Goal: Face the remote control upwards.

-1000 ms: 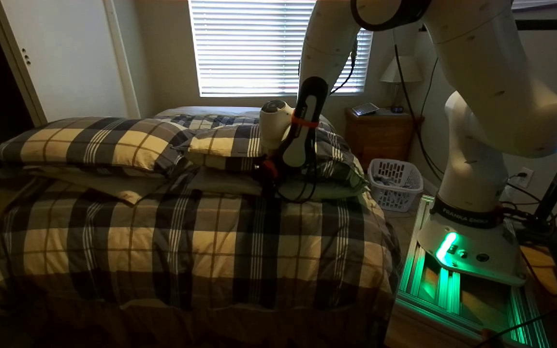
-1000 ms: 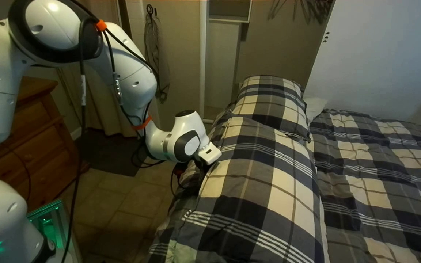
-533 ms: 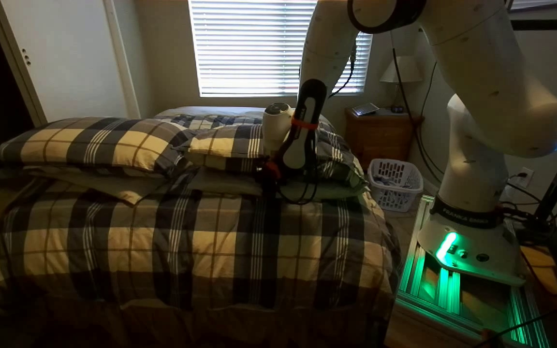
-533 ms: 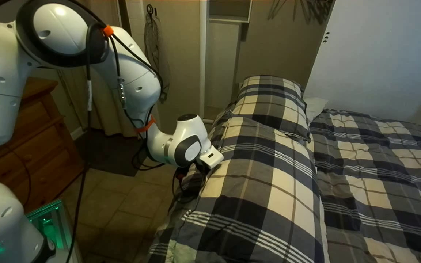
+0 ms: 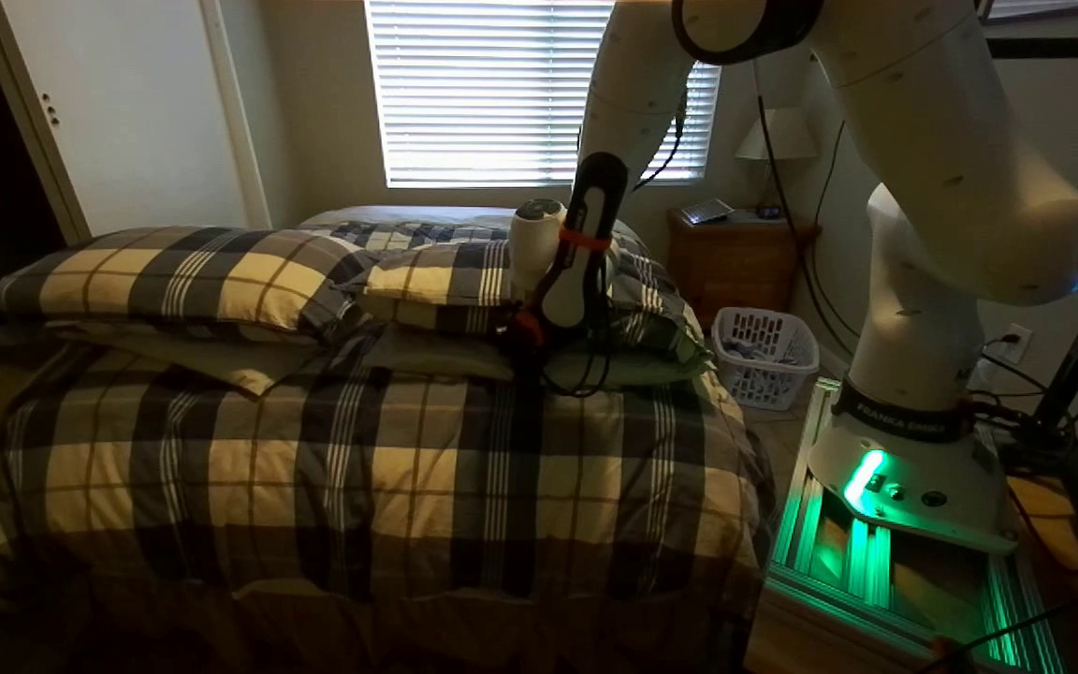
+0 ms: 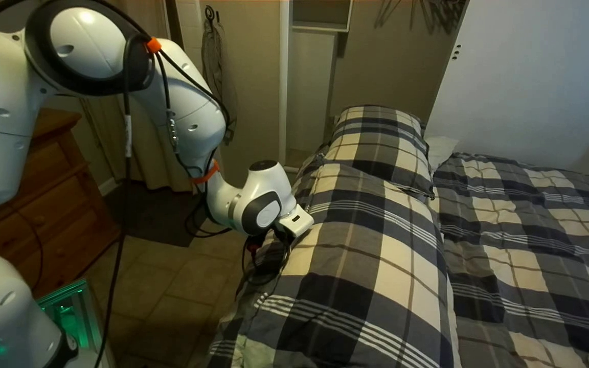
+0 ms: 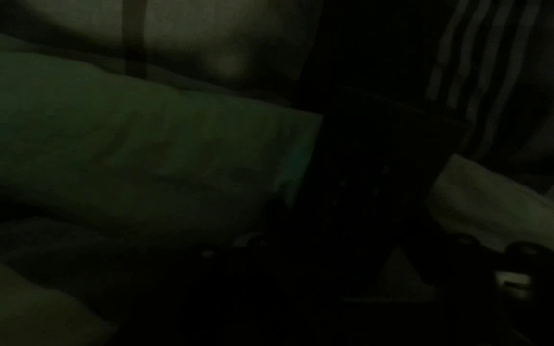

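Note:
In the dark wrist view the remote control (image 7: pixel 378 154) appears as a black oblong with faint light marks on the face towards the camera. It lies at a slant, its far end reaching past my fingertips. My gripper (image 7: pixel 346 218) is shut on it, one finger at each long edge; the contact itself is nearly lost in shadow. In an exterior view the gripper (image 5: pixel 525 360) points down at the front of the pillow stack. The remote control cannot be made out in either exterior view.
Plaid pillows (image 5: pixel 193 281) (image 6: pixel 356 240) are piled on the plaid bed cover (image 5: pixel 408 487). A pale pillow (image 7: pixel 161 134) lies beside the remote control. Cables (image 5: pixel 586 374) loop by the wrist. A white basket (image 5: pixel 764 356) stands on the floor beside the bed.
The arm has sunk slightly, and the hand has shifted a little to the right in both exterior views. My jaws have come together. The pillows look the same.

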Available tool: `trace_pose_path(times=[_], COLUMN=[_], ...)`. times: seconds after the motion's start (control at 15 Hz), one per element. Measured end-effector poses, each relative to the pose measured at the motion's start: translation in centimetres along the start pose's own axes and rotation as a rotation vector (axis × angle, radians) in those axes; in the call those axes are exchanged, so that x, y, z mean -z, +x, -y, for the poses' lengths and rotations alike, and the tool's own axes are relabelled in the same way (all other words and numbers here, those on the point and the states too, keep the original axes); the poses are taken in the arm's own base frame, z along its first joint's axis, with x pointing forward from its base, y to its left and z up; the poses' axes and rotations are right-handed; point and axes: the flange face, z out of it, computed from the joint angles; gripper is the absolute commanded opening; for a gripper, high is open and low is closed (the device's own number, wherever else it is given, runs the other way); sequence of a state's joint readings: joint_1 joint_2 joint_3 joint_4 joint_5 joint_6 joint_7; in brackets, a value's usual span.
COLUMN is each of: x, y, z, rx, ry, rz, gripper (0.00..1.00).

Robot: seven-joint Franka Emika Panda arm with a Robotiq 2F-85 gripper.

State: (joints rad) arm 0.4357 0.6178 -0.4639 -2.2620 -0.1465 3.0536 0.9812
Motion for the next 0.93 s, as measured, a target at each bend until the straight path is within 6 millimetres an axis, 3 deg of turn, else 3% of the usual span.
trace_pose_path(times=[0.33,0.93], x=[0.0,-0.1], y=[-0.6,-4.8], z=[0.4,3.9], rx=[0.059,0.381], ry=[0.0,-0.076], rz=[0.012,0.042], gripper=[0.37,0.37])
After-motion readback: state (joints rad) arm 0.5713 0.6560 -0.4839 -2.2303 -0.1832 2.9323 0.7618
